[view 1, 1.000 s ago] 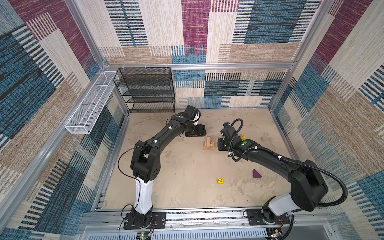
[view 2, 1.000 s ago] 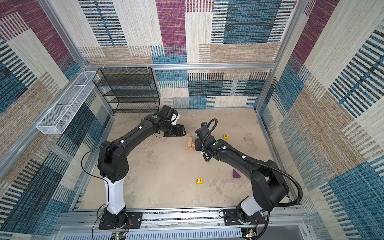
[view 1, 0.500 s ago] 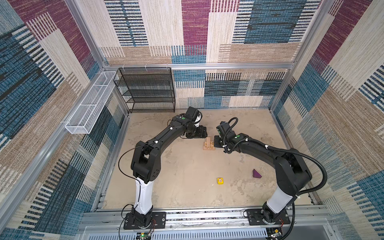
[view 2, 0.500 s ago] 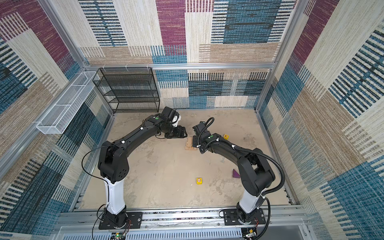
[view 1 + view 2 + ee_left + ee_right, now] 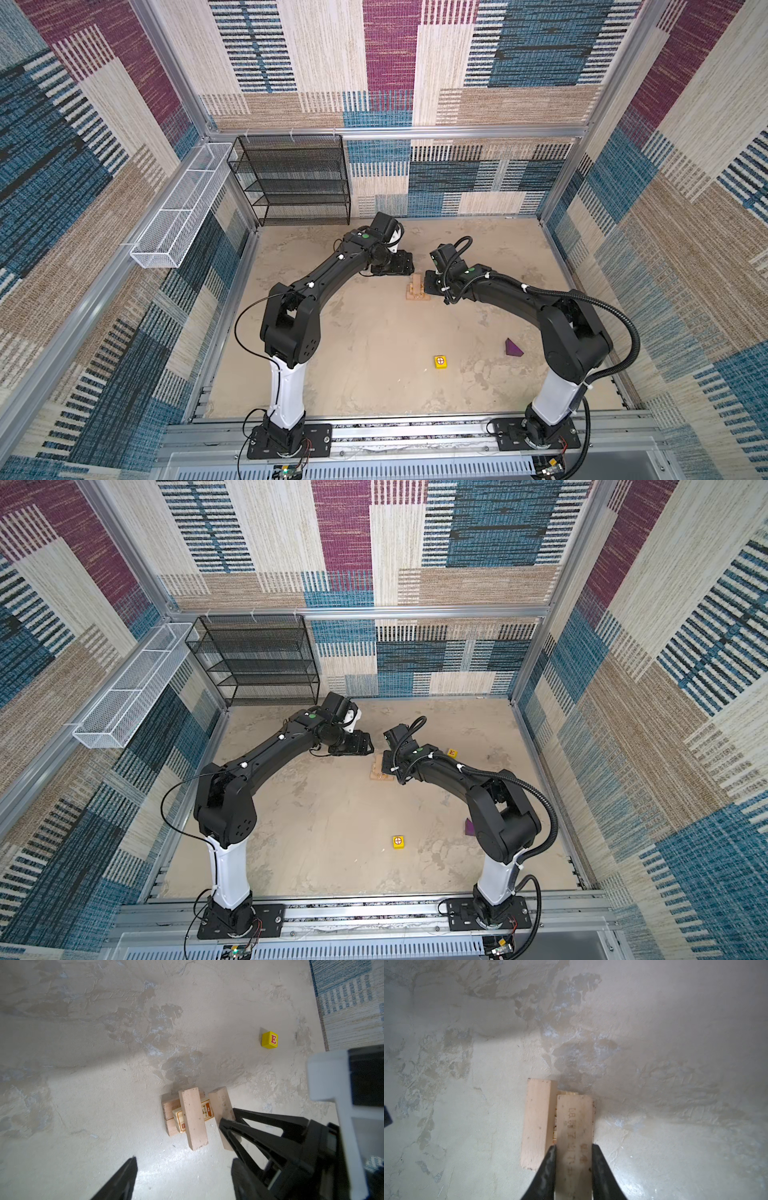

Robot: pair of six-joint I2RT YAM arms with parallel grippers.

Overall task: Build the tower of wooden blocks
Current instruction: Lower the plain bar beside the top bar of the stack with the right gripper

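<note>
The tower (image 5: 417,289) is a low stack of crossed tan planks at mid floor, showing in both top views. A printed plank (image 5: 574,1118) has my right gripper (image 5: 573,1147) shut on its near end. That plank lies parallel to a plain top plank (image 5: 538,1118) and right beside it. The left wrist view shows the held plank (image 5: 221,1103) over the right end of the stack; whether it rests there I cannot tell. My left gripper (image 5: 184,1160) hangs open and holds nothing, just left of the stack. One yellow cube (image 5: 441,362) lies near the front and another, marked E (image 5: 269,1040), right of the stack. The purple wedge (image 5: 513,348) lies front right.
A black wire shelf (image 5: 299,183) stands at the back left wall. A white wire basket (image 5: 178,212) hangs on the left wall. Patterned walls close in the sandy floor on three sides, and a metal rail runs along the front.
My right arm has swung its elbow inward and shifted the gripper with the plank a little closer over the stack. The left arm has hardly moved.
</note>
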